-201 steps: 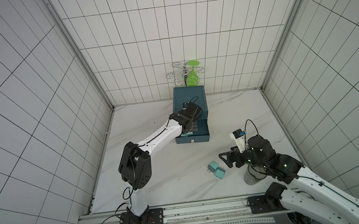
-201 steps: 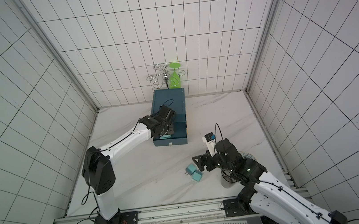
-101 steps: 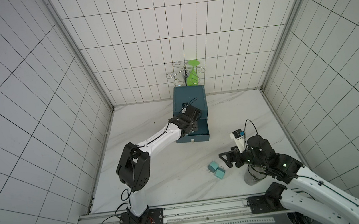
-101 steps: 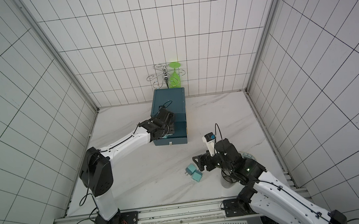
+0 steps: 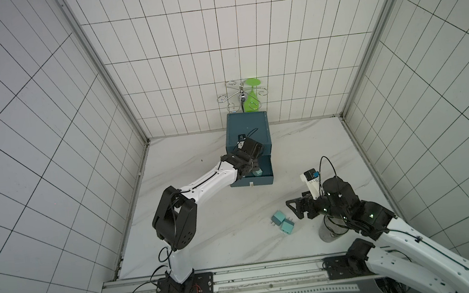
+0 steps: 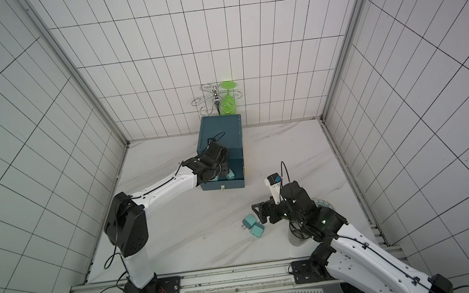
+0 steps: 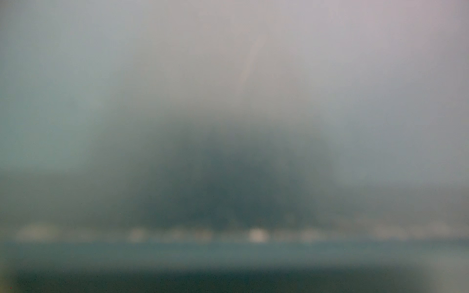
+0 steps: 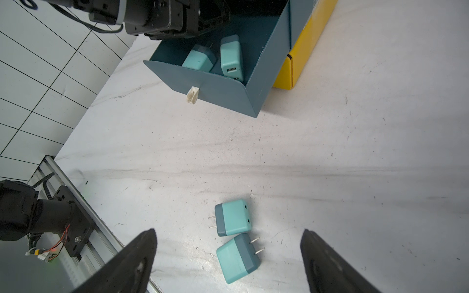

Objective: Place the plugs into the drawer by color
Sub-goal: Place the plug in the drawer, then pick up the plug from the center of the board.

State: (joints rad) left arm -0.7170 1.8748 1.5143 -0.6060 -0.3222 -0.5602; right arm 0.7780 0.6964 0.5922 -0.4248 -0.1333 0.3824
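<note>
Hidden, left wrist view: I get only grey-green fog with a dark patch, and I can name nothing in it.
Hidden, cabinet (image 5: 247, 127): my left arm crosses its top and covers part of the open drawer (image 5: 262, 181).
Hidden, left pincer (image 5: 248, 166): it reaches down into the open drawer. My own wrist covers the fingers in both top views, and the right wrist view cuts it off at the frame edge. It is part open, but I cannot tell whether it is holding anything.
Hidden, grey cup (image 5: 327, 234): my right arm covers most of it.
Changed, left pincer: it has shifted slightly over the open drawer since a second ago.
Unchanged, right pincer (image 8: 228, 231): it hangs where it did, fingers (image 8: 142, 253) spread wide and gripping nothing.
Unchanged, loose plugs (image 8: 233, 220) (image 8: 237, 258): these two teal ones lie on the table (image 5: 205, 217) as before. They are just ahead of my right pincer, between the lines of its fingers.
Right wrist view only, yellow drawer (image 8: 304, 50): it sits under the open drawer, well ahead of my right pincer.
Right wrist view only, stowed plugs (image 8: 199, 59) (image 8: 231, 58): two teal ones lean inside the open drawer, just beside my left pincer. A top view gives only a speck of teal there (image 5: 258, 173).
Right wrist and top views, loose plugs: their prongs point opposite ways. Whether the bodies touch I cannot tell.
Right wrist and top views, white tab (image 8: 192, 95): it juts from the open drawer's front.
Top views only: the cabinet's top, and the wire rack (image 5: 234, 95) behind it.
</note>
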